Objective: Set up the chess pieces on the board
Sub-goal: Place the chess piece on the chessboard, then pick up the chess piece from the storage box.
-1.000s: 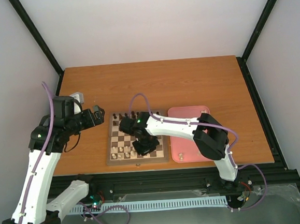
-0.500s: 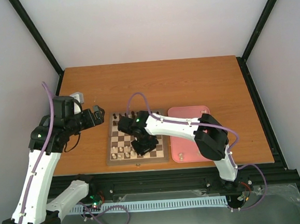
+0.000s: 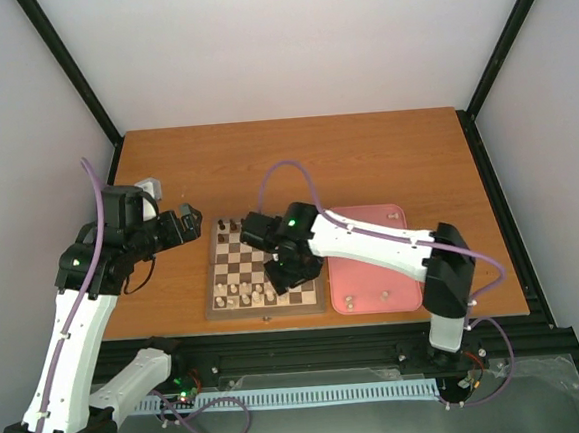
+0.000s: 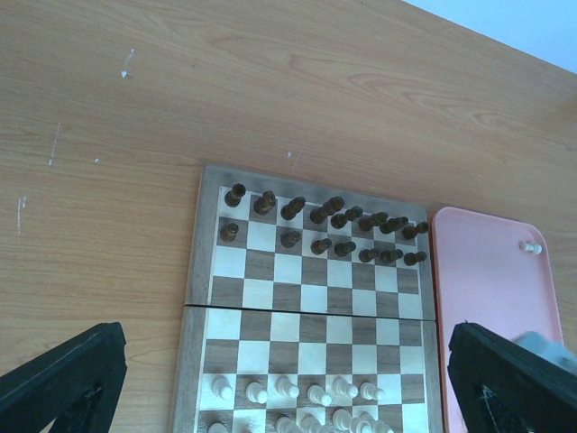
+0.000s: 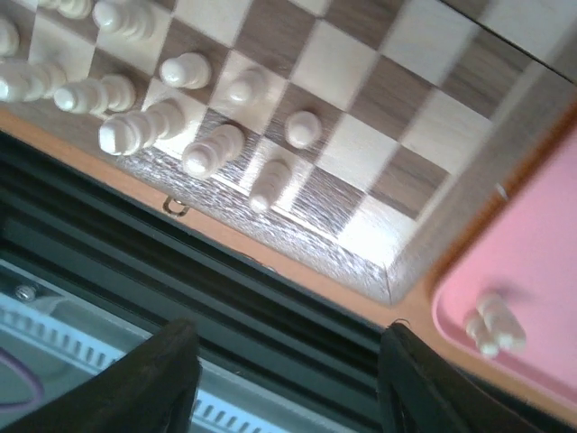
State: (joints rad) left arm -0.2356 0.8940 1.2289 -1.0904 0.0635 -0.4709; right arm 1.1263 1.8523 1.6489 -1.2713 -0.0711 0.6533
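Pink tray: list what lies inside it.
Three cream chessmen show in the pink tray: two near its front edge, a third by its far edge. The right arm crosses above the tray, so anything beneath it is hidden.

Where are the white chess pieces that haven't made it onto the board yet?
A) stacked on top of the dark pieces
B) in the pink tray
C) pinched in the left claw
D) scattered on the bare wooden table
B: a few cream pieces sit in the pink tray, just right of the board.
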